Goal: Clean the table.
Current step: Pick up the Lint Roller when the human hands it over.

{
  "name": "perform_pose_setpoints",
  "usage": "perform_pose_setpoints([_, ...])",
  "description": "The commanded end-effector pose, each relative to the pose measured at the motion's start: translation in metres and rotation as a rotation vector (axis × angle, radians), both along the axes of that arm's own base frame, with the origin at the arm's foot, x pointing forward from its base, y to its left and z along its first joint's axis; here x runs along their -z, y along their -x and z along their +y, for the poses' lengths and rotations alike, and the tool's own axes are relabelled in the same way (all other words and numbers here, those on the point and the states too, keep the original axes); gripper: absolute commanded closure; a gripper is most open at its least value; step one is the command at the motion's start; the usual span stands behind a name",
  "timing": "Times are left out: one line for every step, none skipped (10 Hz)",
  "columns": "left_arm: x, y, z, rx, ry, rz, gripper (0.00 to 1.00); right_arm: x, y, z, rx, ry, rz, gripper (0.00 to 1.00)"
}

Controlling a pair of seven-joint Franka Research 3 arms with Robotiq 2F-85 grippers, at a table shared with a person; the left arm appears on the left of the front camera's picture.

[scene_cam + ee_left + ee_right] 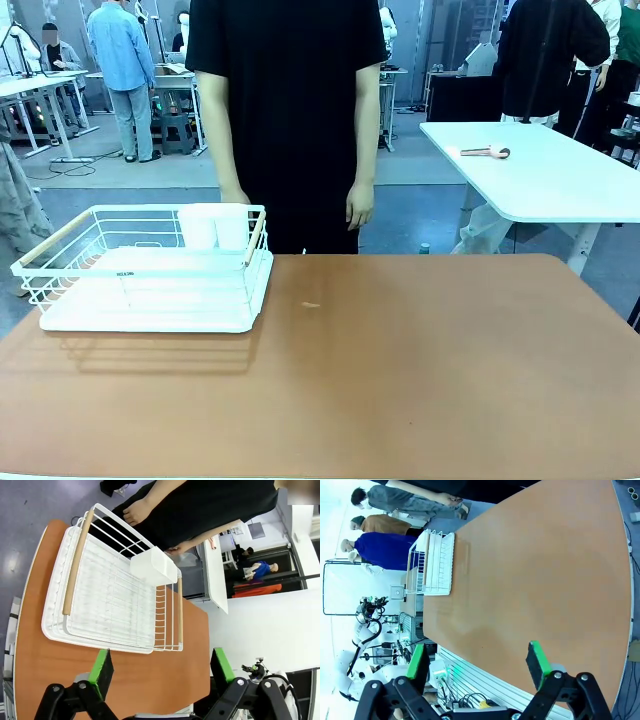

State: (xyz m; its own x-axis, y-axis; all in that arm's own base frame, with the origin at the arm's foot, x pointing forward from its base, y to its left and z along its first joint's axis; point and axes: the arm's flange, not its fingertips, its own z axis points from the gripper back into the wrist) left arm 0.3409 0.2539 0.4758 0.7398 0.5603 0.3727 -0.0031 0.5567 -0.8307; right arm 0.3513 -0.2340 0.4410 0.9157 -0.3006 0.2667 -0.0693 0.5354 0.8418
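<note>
The reddish-brown table (400,380) spreads wide across the front view, and a small pale speck (310,305) lies near its middle. A white wire rack (150,270) with wooden handles sits at its far left. In the left wrist view my left gripper (159,664) hangs open above the table (145,680), just short of the rack (110,595). Seen from the right wrist, my right gripper (477,662) stands open high over the table (535,570), nothing between its fingers.
A person in black (290,110) stands at the table's far edge, hands hanging down. A white cup holder (213,226) sits in the rack's back corner. A white-topped table (540,170) stands at the far right.
</note>
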Motion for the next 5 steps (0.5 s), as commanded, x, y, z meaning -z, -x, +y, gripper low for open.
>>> perform_pose_setpoints([-0.001, 0.0013, 0.0019, 0.002, 0.024, -0.017, 0.0, -0.0026, 0.0011, -0.0022, -0.001, -0.015, -0.01, 0.0])
perform_pose_setpoints([-0.001, 0.0013, 0.0019, 0.002, 0.024, -0.017, 0.0, -0.0026, 0.0011, -0.0022, -0.001, -0.015, -0.01, 0.0])
perform_pose_setpoints([-0.001, 0.0013, 0.0019, 0.002, 0.024, -0.017, 0.0, -0.0026, 0.0011, -0.0022, -0.001, -0.015, -0.01, 0.0])
perform_pose_setpoints([-0.001, 0.0013, 0.0019, 0.002, 0.024, -0.017, 0.0, -0.0026, 0.0011, -0.0022, -0.001, -0.015, -0.01, 0.0])
perform_pose_setpoints([-0.001, 0.0013, 0.0019, 0.002, 0.024, -0.017, 0.0, -0.0026, 0.0011, -0.0022, -0.001, -0.015, -0.01, 0.0])
